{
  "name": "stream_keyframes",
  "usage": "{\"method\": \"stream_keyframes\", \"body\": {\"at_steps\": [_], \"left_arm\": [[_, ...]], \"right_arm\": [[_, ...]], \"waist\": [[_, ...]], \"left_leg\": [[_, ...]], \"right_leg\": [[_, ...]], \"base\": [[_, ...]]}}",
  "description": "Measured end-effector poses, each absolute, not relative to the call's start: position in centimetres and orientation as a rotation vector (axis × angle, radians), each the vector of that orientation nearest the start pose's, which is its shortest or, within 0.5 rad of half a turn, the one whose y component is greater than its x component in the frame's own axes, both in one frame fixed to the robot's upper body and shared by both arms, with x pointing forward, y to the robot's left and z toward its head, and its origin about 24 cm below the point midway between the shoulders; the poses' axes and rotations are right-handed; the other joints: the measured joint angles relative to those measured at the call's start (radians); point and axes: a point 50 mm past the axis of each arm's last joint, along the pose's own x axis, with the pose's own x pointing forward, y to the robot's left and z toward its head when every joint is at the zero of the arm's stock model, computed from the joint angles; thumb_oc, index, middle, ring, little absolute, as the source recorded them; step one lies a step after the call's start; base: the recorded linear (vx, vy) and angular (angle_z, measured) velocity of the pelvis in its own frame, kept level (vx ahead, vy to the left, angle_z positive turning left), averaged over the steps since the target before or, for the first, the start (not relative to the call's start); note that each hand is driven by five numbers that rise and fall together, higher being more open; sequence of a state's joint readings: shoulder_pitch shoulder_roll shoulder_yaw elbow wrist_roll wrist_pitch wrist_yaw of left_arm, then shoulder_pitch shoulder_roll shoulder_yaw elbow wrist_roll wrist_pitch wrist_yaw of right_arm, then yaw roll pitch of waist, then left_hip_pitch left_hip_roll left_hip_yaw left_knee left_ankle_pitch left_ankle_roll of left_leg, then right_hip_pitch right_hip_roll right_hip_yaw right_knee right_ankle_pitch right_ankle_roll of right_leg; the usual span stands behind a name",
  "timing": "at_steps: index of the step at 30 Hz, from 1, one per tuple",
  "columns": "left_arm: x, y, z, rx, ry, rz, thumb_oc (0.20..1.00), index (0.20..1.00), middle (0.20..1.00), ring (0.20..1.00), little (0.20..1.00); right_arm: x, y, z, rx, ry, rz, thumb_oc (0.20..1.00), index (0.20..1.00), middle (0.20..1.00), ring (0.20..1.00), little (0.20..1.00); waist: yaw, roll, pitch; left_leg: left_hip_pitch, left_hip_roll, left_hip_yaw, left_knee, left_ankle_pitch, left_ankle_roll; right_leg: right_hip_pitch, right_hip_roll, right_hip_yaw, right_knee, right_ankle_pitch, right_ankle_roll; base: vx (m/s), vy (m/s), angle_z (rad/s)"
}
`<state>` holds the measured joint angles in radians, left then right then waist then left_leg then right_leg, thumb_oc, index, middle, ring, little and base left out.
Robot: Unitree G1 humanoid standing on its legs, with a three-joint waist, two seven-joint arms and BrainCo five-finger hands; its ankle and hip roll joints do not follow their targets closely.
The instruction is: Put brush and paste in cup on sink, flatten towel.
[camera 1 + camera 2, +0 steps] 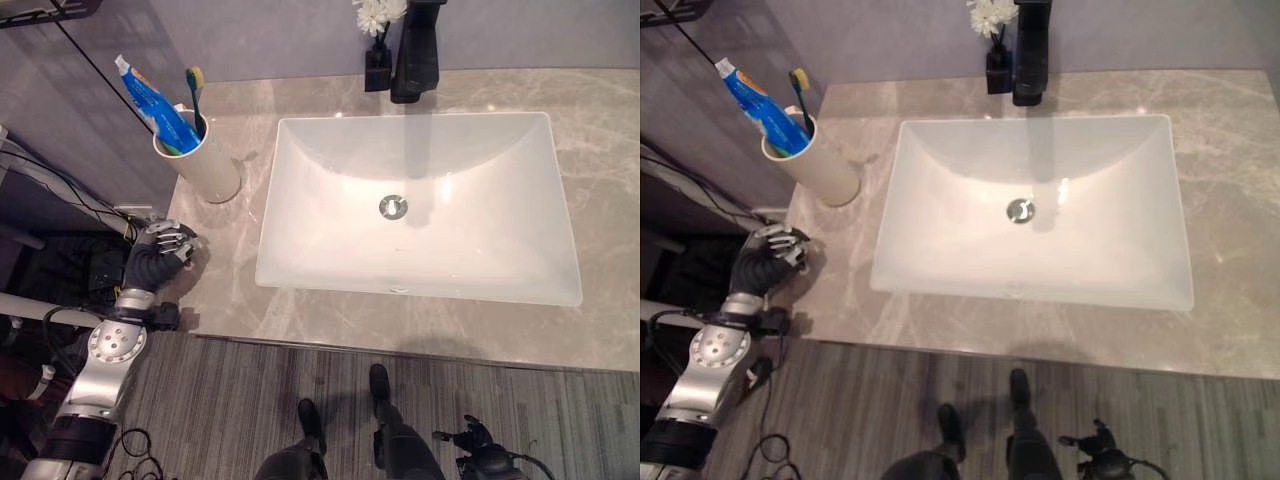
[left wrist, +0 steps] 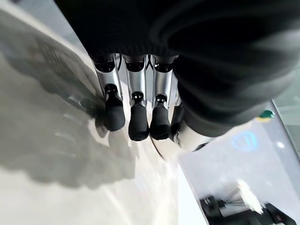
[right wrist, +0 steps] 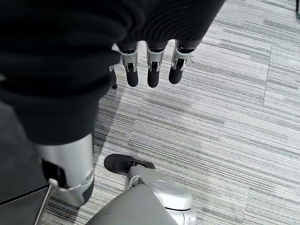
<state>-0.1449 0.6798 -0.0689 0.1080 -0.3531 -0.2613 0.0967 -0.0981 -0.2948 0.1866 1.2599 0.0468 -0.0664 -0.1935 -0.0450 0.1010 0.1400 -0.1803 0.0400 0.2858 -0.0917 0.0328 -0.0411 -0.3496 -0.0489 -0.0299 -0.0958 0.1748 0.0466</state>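
A white cup (image 1: 205,160) stands on the marble counter (image 1: 600,130) to the left of the sink (image 1: 300,275). A blue toothpaste tube (image 1: 155,105) and a toothbrush (image 1: 196,92) with a yellow-green head stick up out of it. My left hand (image 1: 160,252) hovers at the counter's left edge, a little in front of the cup; its fingers (image 2: 139,117) are curled nearly shut over the marble and hold nothing. Down over the floor at the lower right hangs my right hand (image 1: 482,448), its fingers (image 3: 153,70) loose and empty.
A black faucet (image 1: 415,50) rises behind the white rectangular basin, with a small black vase of white flowers (image 1: 378,58) beside it. The counter is narrow to the right of the sink. Grey striped flooring (image 3: 225,117) lies in front of the counter.
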Motion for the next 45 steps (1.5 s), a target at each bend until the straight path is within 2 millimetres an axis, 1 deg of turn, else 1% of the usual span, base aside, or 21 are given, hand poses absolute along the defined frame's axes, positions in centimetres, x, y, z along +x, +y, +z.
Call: {"method": "stream_keyframes", "body": {"at_steps": [2,6,8,10,11,14,17,22,27,32,35,38,41,45], "left_arm": [[28.1,25.2,12.3,0.312,-0.306,0.019,0.200,0.200,0.200,0.200,0.200],[28.7,25.2,13.0,0.310,-0.337,0.030,0.200,0.200,0.200,0.200,0.200],[29.3,25.3,13.2,0.302,-0.343,0.051,0.200,0.200,0.200,0.200,0.200],[29.8,25.5,13.5,0.294,-0.350,0.079,0.200,0.200,0.200,0.200,0.200],[30.0,25.6,13.7,0.293,-0.352,0.095,0.200,0.200,0.200,0.200,0.200],[30.3,25.2,13.9,0.302,-0.363,0.096,0.200,0.200,0.200,0.200,0.200],[30.3,25.2,14.0,0.317,-0.368,0.109,0.200,0.200,0.200,0.200,0.200],[30.5,25.2,14.5,0.327,-0.386,0.113,0.200,0.200,0.200,0.200,0.200],[31.1,25.1,15.1,0.324,-0.403,0.136,0.200,0.200,0.200,0.200,0.200],[31.1,25.1,15.4,0.319,-0.418,0.144,0.200,0.200,0.200,0.200,0.200],[30.6,25.3,15.2,0.320,-0.416,0.145,0.200,0.200,0.200,0.200,0.200],[30.0,26.1,14.8,0.320,-0.404,0.173,0.200,0.200,0.200,0.200,0.200],[29.9,26.3,14.6,0.328,-0.397,0.177,0.200,0.200,0.200,0.200,0.200],[29.7,26.9,14.8,0.352,-0.394,0.186,0.200,0.200,0.200,0.200,0.200]], "right_arm": [[13.0,-25.6,-14.4,-0.445,1.068,-0.203,1.000,1.000,1.000,1.000,1.000],[13.3,-25.4,-14.3,-0.449,1.059,-0.195,1.000,1.000,1.000,1.000,1.000],[13.3,-25.4,-14.3,-0.450,1.058,-0.194,1.000,1.000,1.000,1.000,1.000],[13.5,-25.4,-14.3,-0.450,1.054,-0.192,1.000,1.000,1.000,1.000,1.000],[13.6,-25.3,-14.3,-0.450,1.050,-0.194,1.000,1.000,1.000,1.000,1.000],[13.4,-25.4,-14.3,-0.439,1.056,-0.208,1.000,1.000,1.000,1.000,1.000],[13.2,-25.5,-14.3,-0.446,1.057,-0.221,1.000,1.000,1.000,1.000,1.000],[12.9,-25.4,-14.4,-0.444,1.065,-0.220,1.000,1.000,1.000,1.000,1.000],[13.0,-25.3,-14.5,-0.442,1.063,-0.218,1.000,1.000,1.000,1.000,1.000],[13.1,-25.1,-14.5,-0.441,1.057,-0.212,1.000,1.000,1.000,1.000,1.000],[13.2,-25.1,-14.4,-0.440,1.052,-0.211,1.000,1.000,1.000,1.000,1.000],[13.2,-25.0,-14.5,-0.439,1.052,-0.210,1.000,1.000,1.000,1.000,1.000],[13.2,-25.0,-14.5,-0.438,1.053,-0.210,1.000,1.000,1.000,1.000,1.000],[13.3,-25.0,-14.4,-0.437,1.044,-0.208,1.000,1.000,1.000,1.000,1.000]], "waist": [[0.000,-0.003,-0.002],[-0.002,-0.012,-0.011],[-0.004,-0.017,-0.014],[-0.013,-0.019,-0.015],[-0.026,-0.021,-0.017],[-0.028,-0.029,-0.021],[-0.030,-0.033,-0.023],[-0.030,-0.040,-0.028],[-0.035,-0.050,-0.034],[-0.038,-0.052,-0.035],[-0.037,-0.052,-0.034],[-0.032,-0.051,-0.034],[-0.023,-0.051,-0.034],[-0.023,-0.049,-0.033]], "left_leg": [[-0.001,0.000,0.003,0.000,-0.001,0.000],[-0.015,0.000,0.021,0.000,-0.001,0.000],[-0.014,0.001,0.028,0.000,-0.001,0.000],[-0.016,0.002,0.028,0.000,-0.001,0.000],[-0.016,0.003,0.030,0.000,-0.001,0.000],[-0.017,0.005,0.040,0.000,-0.002,-0.001],[-0.017,0.005,0.052,0.000,-0.003,-0.003],[-0.032,0.005,0.052,0.000,-0.003,-0.003],[-0.039,0.004,0.053,0.000,-0.003,-0.003],[-0.047,0.005,0.053,0.000,-0.003,-0.002],[-0.047,0.005,0.053,0.000,-0.003,-0.002],[-0.047,0.005,0.053,0.000,-0.003,-0.002],[-0.048,0.005,0.052,0.000,-0.003,-0.003],[-0.051,0.005,0.051,0.000,-0.003,-0.003]], "right_leg": [[-0.003,0.001,0.004,0.000,0.001,0.001],[-0.025,0.004,0.020,0.006,0.008,0.006],[-0.028,0.006,0.025,0.008,0.011,0.003],[-0.030,0.007,0.025,0.008,0.011,0.003],[-0.031,0.009,0.027,0.008,0.011,0.003],[-0.036,0.013,0.039,0.008,0.011,0.003],[-0.042,0.015,0.050,0.006,0.012,0.005],[-0.056,0.015,0.051,0.008,0.015,0.003],[-0.064,0.015,0.051,0.008,0.017,0.001],[-0.072,0.015,0.051,0.008,0.021,-0.003],[-0.072,0.015,0.051,0.008,0.021,-0.002],[-0.072,0.015,0.051,0.008,0.020,-0.003],[-0.072,0.015,0.050,0.003,0.020,-0.003],[-0.075,0.015,0.049,0.000,0.019,-0.004]], "base": [[0.02,-0.001,-0.05],[0.02,-0.008,-0.11],[0.01,-0.017,-0.12],[0.00,0.000,0.00],[0.03,-0.015,-0.04],[0.01,-0.014,-0.09],[0.01,-0.010,-0.11],[0.00,0.000,0.00],[0.00,0.000,0.00],[0.00,0.000,0.00],[0.00,0.000,0.00],[0.00,0.000,0.00],[0.00,0.000,0.00],[0.00,0.000,0.00]]}}
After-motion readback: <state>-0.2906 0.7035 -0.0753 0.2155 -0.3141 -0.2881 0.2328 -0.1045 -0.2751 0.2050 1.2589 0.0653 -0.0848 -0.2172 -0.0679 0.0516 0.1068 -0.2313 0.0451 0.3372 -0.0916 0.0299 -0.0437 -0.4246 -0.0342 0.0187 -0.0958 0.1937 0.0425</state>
